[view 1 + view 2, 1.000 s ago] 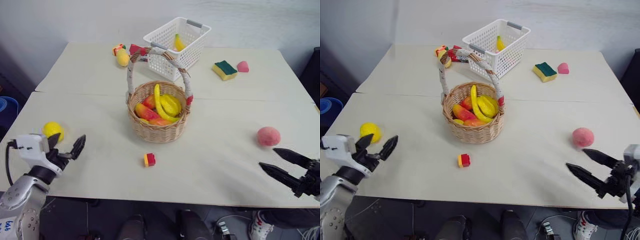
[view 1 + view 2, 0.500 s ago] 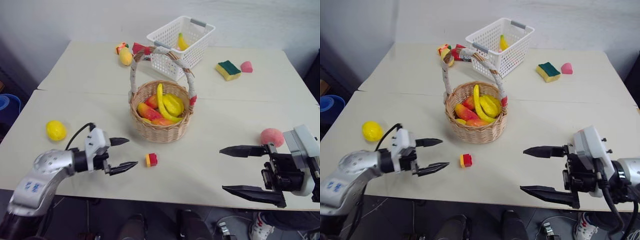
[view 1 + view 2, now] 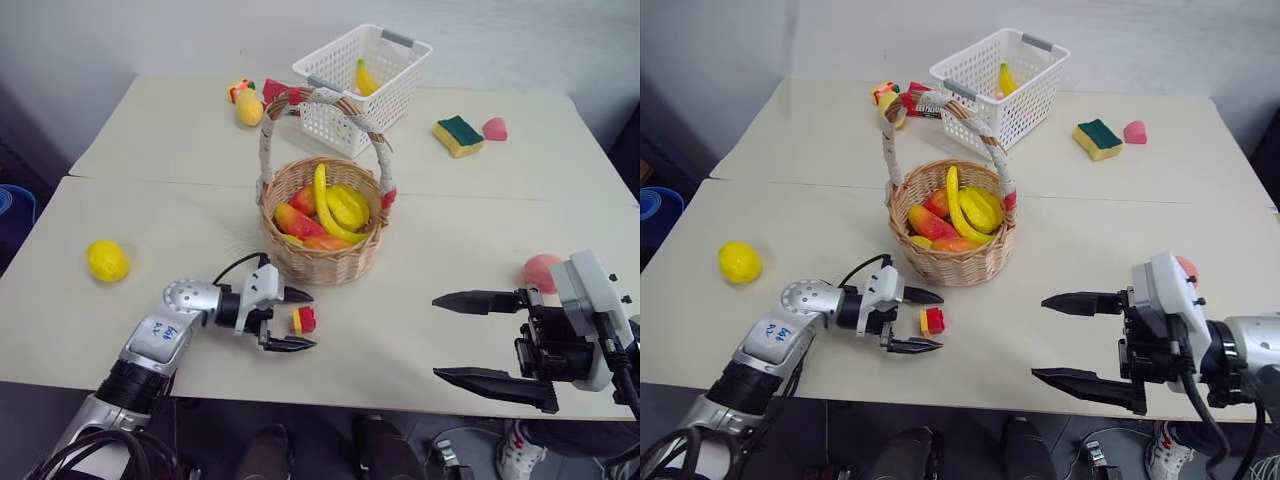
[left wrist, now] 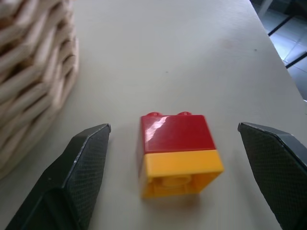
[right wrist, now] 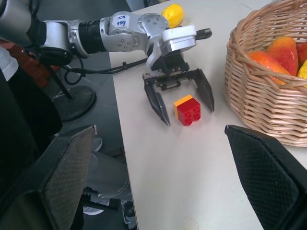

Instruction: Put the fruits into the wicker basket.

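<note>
The wicker basket (image 3: 320,262) stands mid-table, holding a banana and several other fruits. In front of it lies the tiny red-and-yellow chunk (image 3: 303,320). My left gripper (image 3: 938,321) is open and lies low over the table, pointing right. One finger (image 4: 76,177) stands on each side of the chunk (image 4: 178,153) without touching it. The yellow lemon (image 3: 107,260) sits at the left. The peach (image 3: 541,270) lies at the right, half hidden behind my right hand. My right gripper (image 3: 437,337) is open and empty, pointing left above the table's front right.
A white plastic lattice basket (image 3: 365,85) with a banana stands behind the wicker one. A yellow-green sponge (image 3: 459,136) and a pink piece (image 3: 494,128) lie back right. A yellow fruit and red bits (image 3: 248,105) lie back left. The table's front edge is close under both hands.
My left gripper has swung right from beside the lemon and now straddles the chunk. My right gripper came in leftward and turned, then held still over the last half second.
</note>
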You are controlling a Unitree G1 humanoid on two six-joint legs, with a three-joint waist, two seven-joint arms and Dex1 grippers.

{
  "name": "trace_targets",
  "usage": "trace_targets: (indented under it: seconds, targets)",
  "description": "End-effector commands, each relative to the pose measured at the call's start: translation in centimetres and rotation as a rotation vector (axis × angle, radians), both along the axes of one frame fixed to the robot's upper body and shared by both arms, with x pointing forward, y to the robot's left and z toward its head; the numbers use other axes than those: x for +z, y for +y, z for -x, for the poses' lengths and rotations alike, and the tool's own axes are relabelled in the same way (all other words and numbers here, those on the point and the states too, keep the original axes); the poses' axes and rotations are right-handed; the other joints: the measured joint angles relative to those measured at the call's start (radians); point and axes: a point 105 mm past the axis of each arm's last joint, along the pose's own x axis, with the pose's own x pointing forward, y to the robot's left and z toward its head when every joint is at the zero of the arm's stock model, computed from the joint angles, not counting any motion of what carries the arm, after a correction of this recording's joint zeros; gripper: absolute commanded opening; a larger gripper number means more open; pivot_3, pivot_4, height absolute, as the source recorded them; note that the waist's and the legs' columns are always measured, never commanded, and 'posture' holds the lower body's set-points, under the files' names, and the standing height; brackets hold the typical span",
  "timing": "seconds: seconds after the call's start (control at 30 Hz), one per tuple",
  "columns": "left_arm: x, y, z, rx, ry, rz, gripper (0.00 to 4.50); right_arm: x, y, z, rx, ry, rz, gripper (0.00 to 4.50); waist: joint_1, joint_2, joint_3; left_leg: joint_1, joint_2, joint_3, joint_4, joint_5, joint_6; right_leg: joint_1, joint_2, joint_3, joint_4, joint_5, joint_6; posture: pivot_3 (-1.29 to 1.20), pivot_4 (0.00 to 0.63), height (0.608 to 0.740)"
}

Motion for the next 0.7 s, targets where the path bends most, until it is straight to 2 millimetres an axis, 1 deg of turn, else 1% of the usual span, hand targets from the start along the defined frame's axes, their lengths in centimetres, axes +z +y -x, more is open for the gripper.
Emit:
trace_targets:
  seconds: [0.03,0.07,0.17,0.33,0.43,0.5,0.57,0.63,0.67,0.7]
  targets:
    - [-0.3,-0.4,-0.2,-0.009,-0.039,-0.036,4.48,0.7,0.5,0.4,-0.001,-0.039,-0.02,4.5,0.0,0.0,0.0,0.001,0.0,0.0,0.0,0.001,0.001,0.001,0.0,0.001,0.0,0.0,0.001,0.0,0.15,0.74]
    - [-0.4,-0.4,-0.3,-0.003,-0.044,-0.041,4.48,0.7,0.6,0.3,-0.003,-0.041,-0.021,4.5,-0.001,0.0,0.0,0.003,-0.001,0.001,0.0,0.001,0.003,0.002,-0.001,0.002,0.0,0.001,0.002,0.0,0.15,0.74]
    - [-0.6,-0.3,-0.6,0.016,-0.072,-0.04,3.9,0.6,0.8,0.1,-0.006,-0.046,-0.016,4.5,-0.002,0.0,0.0,0.004,0.0,0.0,0.0,0.0,0.006,0.003,-0.001,0.002,0.001,0.003,0.002,0.0,0.15,0.74]
    - [-0.7,0.0,0.0,0.036,-0.092,-0.024,2.34,0.6,1.1,-0.4,0.009,-0.048,-0.02,4.5,-0.006,0.0,0.0,0.004,0.0,-0.001,0.0,0.001,0.005,0.001,-0.002,0.002,0.002,0.003,0.002,0.0,0.15,0.74]
    - [-0.7,0.3,0.4,0.07,-0.091,-0.005,1.51,0.6,1.3,-0.7,0.026,-0.046,-0.024,4.5,-0.005,0.0,0.0,0.003,0.0,0.0,-0.001,0.002,0.003,0.001,-0.001,0.002,0.001,0.003,0.002,0.0,0.15,0.74]
    - [-0.5,1.0,0.9,0.133,-0.083,0.012,1.53,0.5,1.5,-1.0,0.044,-0.038,-0.031,4.5,-0.005,0.0,0.0,0.003,0.0,0.0,-0.001,0.002,0.003,0.001,-0.002,0.002,0.001,0.003,0.002,0.0,0.15,0.74]
    - [-0.1,2.3,1.3,0.241,-0.084,0.022,1.53,0.5,1.7,-1.1,0.065,-0.033,-0.034,4.5,-0.01,0.0,0.0,0.003,0.0,0.0,-0.001,0.002,0.003,0.001,-0.002,0.003,0.001,0.003,0.002,0.0,0.15,0.74]
    - [0.6,4.9,1.9,0.427,-0.08,0.071,1.53,0.5,2.0,-1.4,0.089,-0.035,-0.042,4.5,-0.012,0.0,0.0,0.003,0.001,0.0,-0.001,0.002,0.003,0.0,-0.002,0.003,0.001,0.003,0.002,0.0,0.15,0.74]
    - [0.9,5.9,2.3,0.495,-0.075,0.086,1.53,0.5,2.1,-1.5,0.097,-0.036,-0.046,4.5,-0.014,0.0,0.0,0.003,0.002,0.0,-0.002,0.001,0.003,0.0,-0.002,0.003,0.001,0.002,0.002,0.0,0.15,0.74]
    - [0.9,7.3,2.7,0.588,-0.073,0.095,1.53,0.5,2.2,-1.6,0.107,-0.037,-0.05,4.5,-0.014,0.0,0.0,0.003,0.003,0.0,-0.002,0.001,0.003,0.0,-0.001,0.003,0.001,0.002,0.001,0.0,0.15,0.74]
